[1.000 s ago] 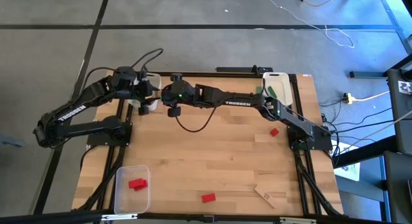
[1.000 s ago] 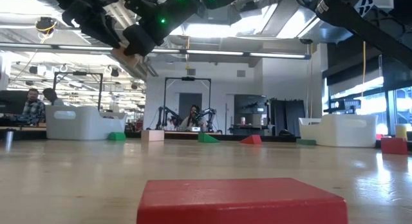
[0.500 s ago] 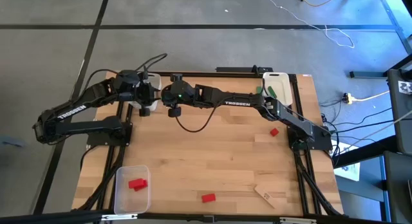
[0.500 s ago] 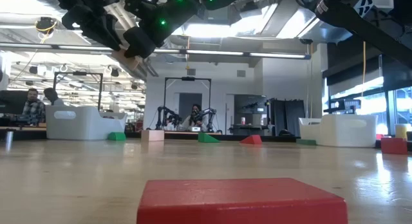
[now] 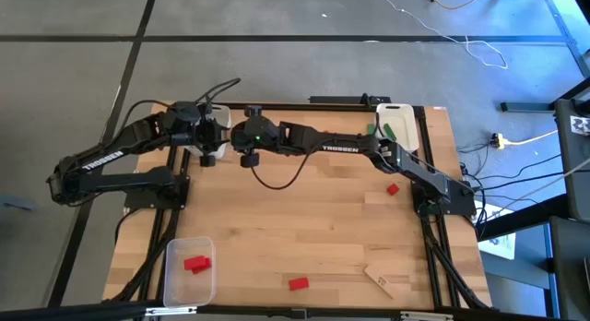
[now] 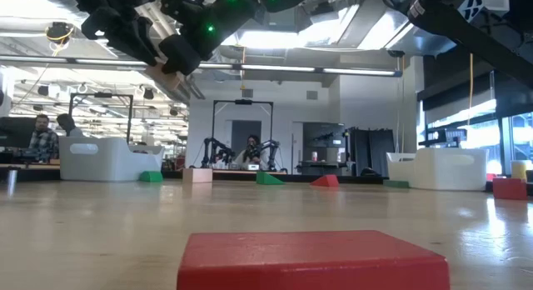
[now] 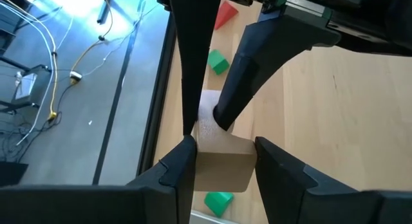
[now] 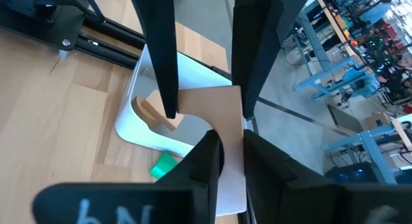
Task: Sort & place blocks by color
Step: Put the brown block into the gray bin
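The surface (image 5: 304, 229) is pale wooden planking with a visible grain, framed by dark metal rails. Over its far left corner both dark arms meet above a white plastic bin (image 8: 145, 130), where a smooth, arch-shaped block of pale natural wood (image 7: 222, 163) is held in the air between them. The left gripper (image 7: 222, 161) is clamped on the lower part of this wooden block, its fingers (image 7: 180, 165) pressed against opposite faces, while the right gripper (image 7: 209, 121) begins to let go of the same block from the other end, its long dark fingers touching the upper edge. In the right wrist view a curved piece of natural wood (image 8: 154, 113) lies inside the white bin, and a green block (image 8: 164, 166) sits just beside the bin's rim. A clear rectangular plastic bin (image 5: 188, 270) at the near left corner holds a red block (image 5: 195, 263). Another red block (image 5: 297, 283) lies loose on the near middle of the surface, a wooden block (image 5: 378, 279) lies to its right, and a small red block (image 5: 393, 188) rests near the right arm's base. A second white bin (image 5: 398, 123) at the far right corner holds a green piece (image 5: 390, 132).
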Robot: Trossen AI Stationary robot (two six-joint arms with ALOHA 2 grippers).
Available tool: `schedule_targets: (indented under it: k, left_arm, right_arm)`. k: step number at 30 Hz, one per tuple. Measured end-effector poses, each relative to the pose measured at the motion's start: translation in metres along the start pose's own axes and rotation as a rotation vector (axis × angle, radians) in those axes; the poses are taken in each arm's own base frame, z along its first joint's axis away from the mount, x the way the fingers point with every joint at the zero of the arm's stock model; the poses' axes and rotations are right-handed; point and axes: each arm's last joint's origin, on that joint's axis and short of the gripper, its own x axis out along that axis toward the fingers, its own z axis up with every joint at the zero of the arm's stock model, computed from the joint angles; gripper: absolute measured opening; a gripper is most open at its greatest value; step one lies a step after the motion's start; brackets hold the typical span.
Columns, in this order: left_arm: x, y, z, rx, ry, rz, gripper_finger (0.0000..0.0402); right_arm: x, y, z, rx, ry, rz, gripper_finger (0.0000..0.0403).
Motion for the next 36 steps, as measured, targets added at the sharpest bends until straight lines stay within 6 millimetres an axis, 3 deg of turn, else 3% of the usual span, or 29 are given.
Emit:
schedule_targets:
  k: [11, 17, 21, 36]
  left_arm:
    - [0.0002, -0.0003, -0.0016, -0.003, 0.02, 0.002, 0.0127]
    - [0.0, -0.0011, -0.0025, -0.003, 0.028, -0.007, 0.0127]
    - [-0.0001, -0.0017, -0.0033, -0.002, 0.035, -0.015, 0.0126]
    - [-0.0002, 0.0002, -0.0063, -0.006, 0.105, 0.069, 0.0126]
  right_arm:
    - [-0.0003, -0.0001, 0.0002, 0.002, -0.005, 0.011, 0.0075]
    - [0.0, 0.0004, -0.0001, 0.0, -0.026, 0.053, 0.0037]
    - [-0.0002, 0.0009, 0.0002, 0.001, -0.025, 0.053, 0.0034]
    - [-0.0007, -0.0018, 0.003, 0.01, -0.03, -0.004, 0.0134]
